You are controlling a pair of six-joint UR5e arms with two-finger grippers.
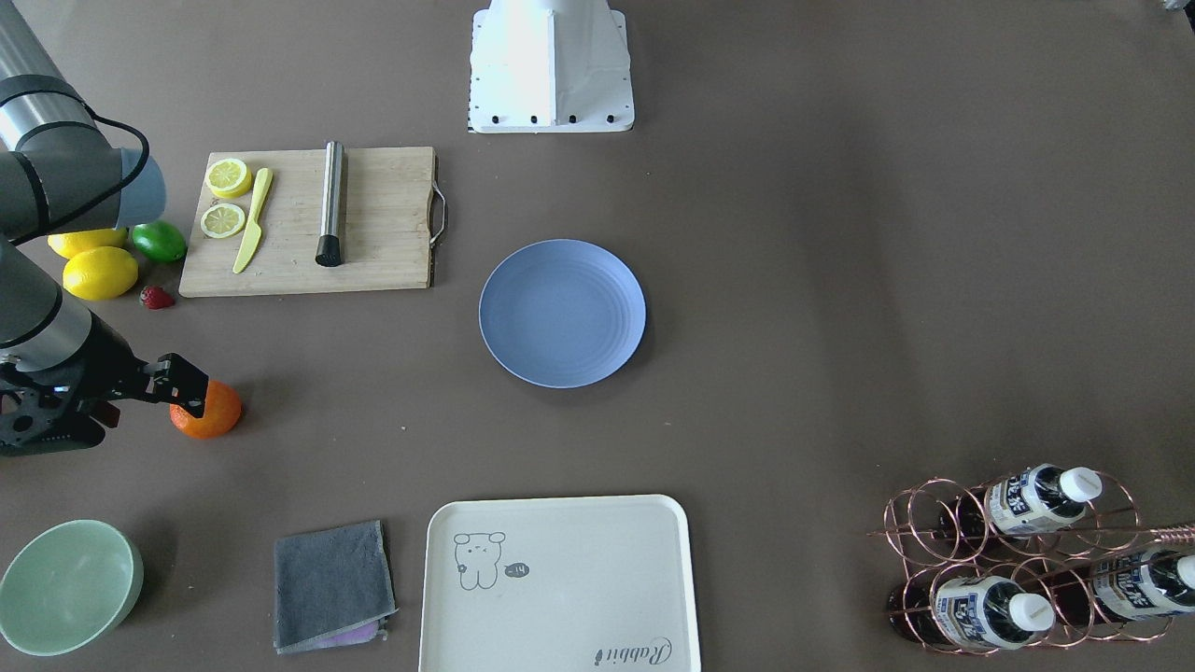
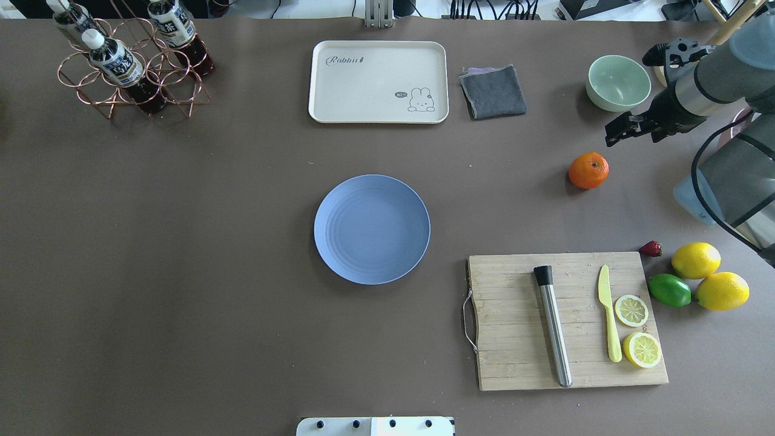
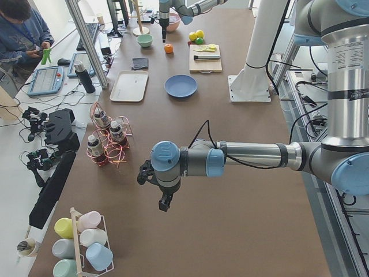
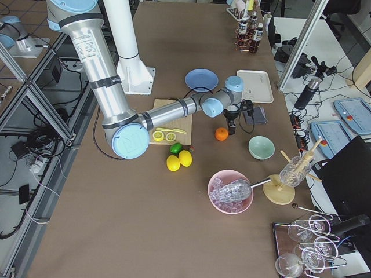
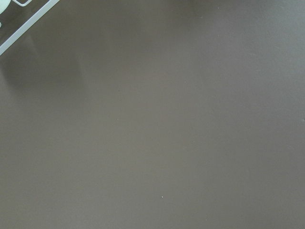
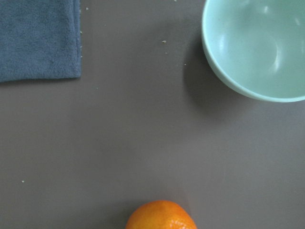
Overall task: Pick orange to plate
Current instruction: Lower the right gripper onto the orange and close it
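Right hand (image 2: 619,130): raised off the counter (image 2: 242,242), fingers pointing down. Open. The orange is not in it.

Orange (image 2: 588,170): on the counter just beside and below this hand, apart from it, on the side toward the robot's base.

Mint bowl (image 2: 605,100): near the hand on the opposite side, its whole inner surface showing.

Plate (image 2: 372,229): well apart from the hand, toward mid-counter, whole blue face showing.

Wire rack (image 2: 77,79): farthest from the hand, holds three bottles (image 2: 112,57).

Left hand (image 3: 165,202): over bare counter. Open.
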